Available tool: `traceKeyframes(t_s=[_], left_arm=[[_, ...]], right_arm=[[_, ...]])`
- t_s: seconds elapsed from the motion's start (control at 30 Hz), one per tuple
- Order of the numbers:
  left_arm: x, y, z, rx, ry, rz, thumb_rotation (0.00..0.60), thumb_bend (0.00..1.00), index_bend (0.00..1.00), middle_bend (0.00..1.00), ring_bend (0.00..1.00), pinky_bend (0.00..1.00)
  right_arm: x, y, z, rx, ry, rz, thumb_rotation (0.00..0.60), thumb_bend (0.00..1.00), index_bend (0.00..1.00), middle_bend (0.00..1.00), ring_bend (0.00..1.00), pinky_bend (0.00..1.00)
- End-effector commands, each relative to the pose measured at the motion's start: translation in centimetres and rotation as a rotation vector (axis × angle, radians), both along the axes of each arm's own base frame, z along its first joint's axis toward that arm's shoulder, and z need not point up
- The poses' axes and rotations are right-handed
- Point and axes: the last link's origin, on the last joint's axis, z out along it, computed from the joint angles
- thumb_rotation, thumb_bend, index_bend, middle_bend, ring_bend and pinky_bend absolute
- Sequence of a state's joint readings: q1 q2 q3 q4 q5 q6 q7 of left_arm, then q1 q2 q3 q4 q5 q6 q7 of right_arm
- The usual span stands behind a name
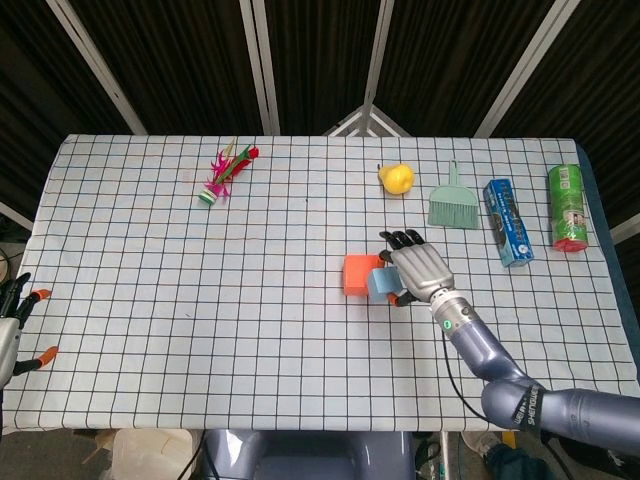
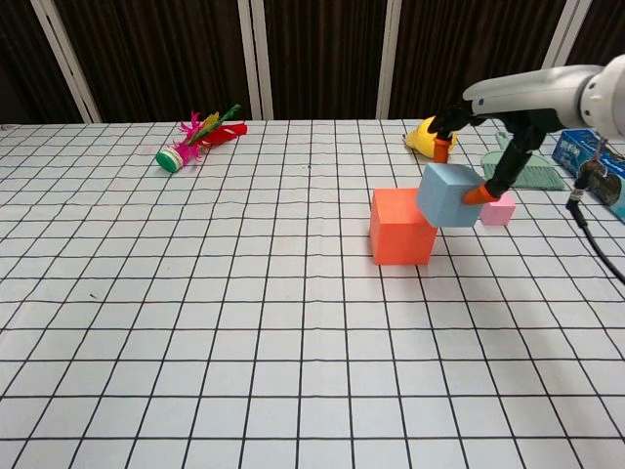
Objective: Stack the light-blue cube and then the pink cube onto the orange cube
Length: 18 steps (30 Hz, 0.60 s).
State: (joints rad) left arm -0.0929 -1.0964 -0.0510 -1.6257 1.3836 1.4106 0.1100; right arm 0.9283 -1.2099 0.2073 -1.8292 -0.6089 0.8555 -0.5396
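Your right hand [image 2: 469,156] pinches the light-blue cube [image 2: 449,194], tilted in the air just right of the orange cube [image 2: 401,226] and overlapping its upper corner. The pink cube [image 2: 502,208] sits on the bench [image 2: 244,342] behind it, near the dustpan brush [image 1: 454,205] and pear [image 1: 396,178]. Your left hand [image 1: 12,335] hangs spread at the bench's edge.

left hand [image 1: 12,325] cut off by the head view's left edge; fingers spread open. pink cube [image 2: 500,208] partly hidden behind the light-blue cube [image 2: 448,194] in chest view, wholly hidden under the right hand [image 1: 415,268] in head view. blue box [image 2: 586,148] cut by right edge.
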Motion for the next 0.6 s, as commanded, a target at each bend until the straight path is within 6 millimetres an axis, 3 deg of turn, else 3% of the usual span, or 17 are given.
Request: traceKeyframes(t_s=[0.03, 0.37, 0.6], left_arm=[[-0.1, 0.1, 0.1, 0.004, 0.0, 0.002, 0.6, 0.21, 0.21, 0.01, 0.0, 0.02], [-0.4, 0.2, 0.4, 0.019, -0.003, 0.021, 0.6, 0.21, 0.21, 0.01, 0.0, 0.02], [-0.9, 0.4, 0.8, 0.029, -0.007, 0.038, 0.6, 0.21, 0.21, 0.01, 0.0, 0.02]], right_arm=[[1.9, -0.5, -1.2, -0.007, -0.006, 0.003, 0.6, 0.43, 0.47, 0.07, 0.07, 0.0], [5.0, -2.2, -1.9, -0.041, -0.047, 0.01, 0.6, 0.45, 0.48, 0.07, 0.07, 0.0], [5.2, -2.7, -1.8, -0.064, -0.014, 0.007, 0.6, 0.46, 0.49, 0.07, 0.07, 0.0]])
